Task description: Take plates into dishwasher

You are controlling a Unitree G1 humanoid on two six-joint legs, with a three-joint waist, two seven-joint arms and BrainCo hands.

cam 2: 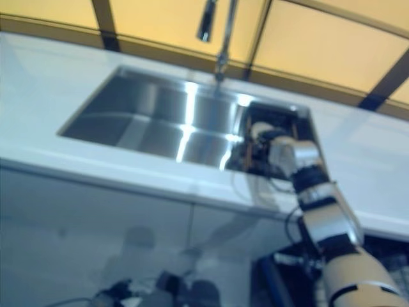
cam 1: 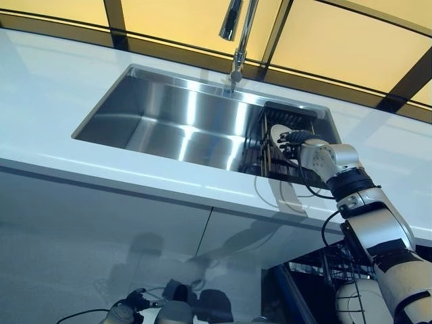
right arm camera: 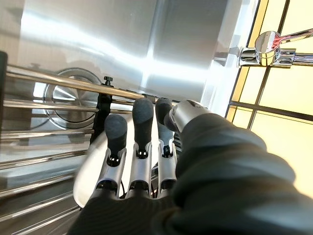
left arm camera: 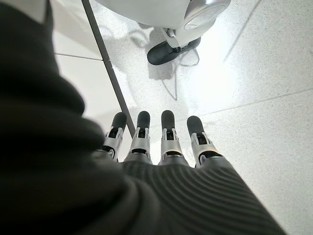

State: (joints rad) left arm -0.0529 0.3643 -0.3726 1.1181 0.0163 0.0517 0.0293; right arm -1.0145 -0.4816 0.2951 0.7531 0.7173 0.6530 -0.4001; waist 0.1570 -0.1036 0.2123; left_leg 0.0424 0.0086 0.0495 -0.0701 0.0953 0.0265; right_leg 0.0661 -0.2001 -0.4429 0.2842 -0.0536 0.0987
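Note:
A white plate stands on edge in a dark wire rack at the right end of the steel sink. My right hand reaches into the rack from the right. In the right wrist view its fingers lie fairly straight along the plate's face, their dark tips near its upper rim. The thumb is hidden. My left hand hangs low over the floor with straight fingers and holds nothing.
A chrome faucet stands behind the sink. The sink drain shows past the rack bars. A white counter surrounds the sink. Below at the right, a dark wire basket holds a white round thing.

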